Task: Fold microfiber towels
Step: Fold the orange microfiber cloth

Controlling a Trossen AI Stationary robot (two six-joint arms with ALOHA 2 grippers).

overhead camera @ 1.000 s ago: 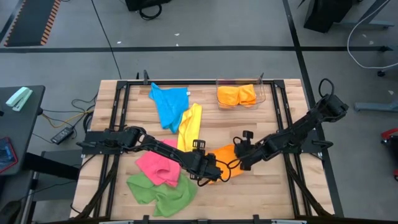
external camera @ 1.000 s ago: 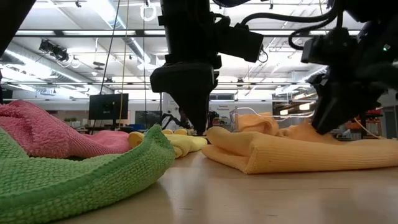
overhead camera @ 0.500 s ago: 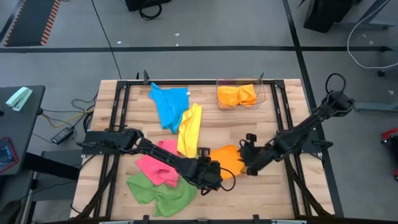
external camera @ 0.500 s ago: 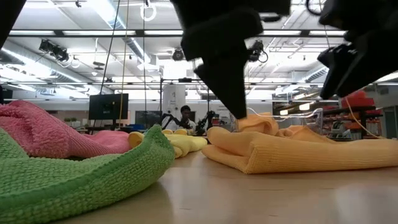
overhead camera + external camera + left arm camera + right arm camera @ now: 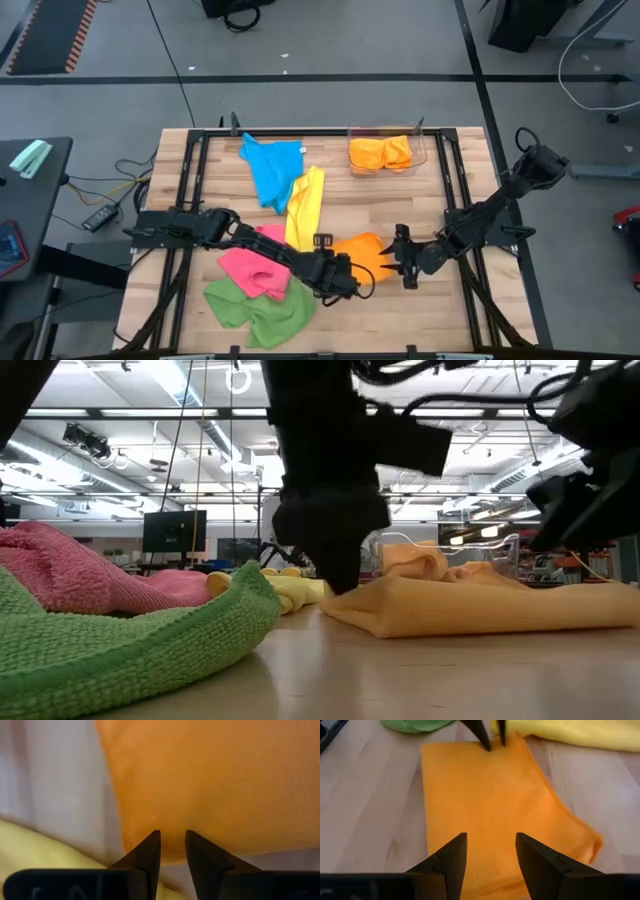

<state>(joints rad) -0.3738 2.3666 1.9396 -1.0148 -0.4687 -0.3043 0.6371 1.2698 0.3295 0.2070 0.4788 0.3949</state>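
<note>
A folded orange towel (image 5: 365,248) lies flat on the wooden table's middle. My left gripper (image 5: 172,836) points steeply down at the towel's left edge (image 5: 470,745), its fingers a narrow gap apart. It also shows in the high view, my left gripper (image 5: 350,274). My right gripper (image 5: 491,852) hangs open above the towel's right end, clear of it; in the low view my right gripper (image 5: 580,510) stands well above the cloth. Pink (image 5: 255,268), green (image 5: 255,308), yellow (image 5: 305,205) and blue (image 5: 272,168) towels lie crumpled to the left. My left gripper has its fingertips (image 5: 482,737) down on the orange towel at its left edge (image 5: 172,852), coming from above at a steep slant. Orange cloth fills the narrow gap between them. The towel lies flat on the table; how many layers are caught does not show.
A clear plastic bin (image 5: 425,150) at the back right holds folded orange cloth (image 5: 382,152). The green towel (image 5: 120,650) fills the low view's near left. Bare wood shows along the table's near right side (image 5: 420,310). Black frame rails (image 5: 465,230) run along the table's sides.
My right gripper has risen off the orange towel and drawn back toward the table's right edge, tipping up nearer to level. My left gripper lifted, then came down again at the towel's left edge. The towel's thick left fold now lies flatter.
</note>
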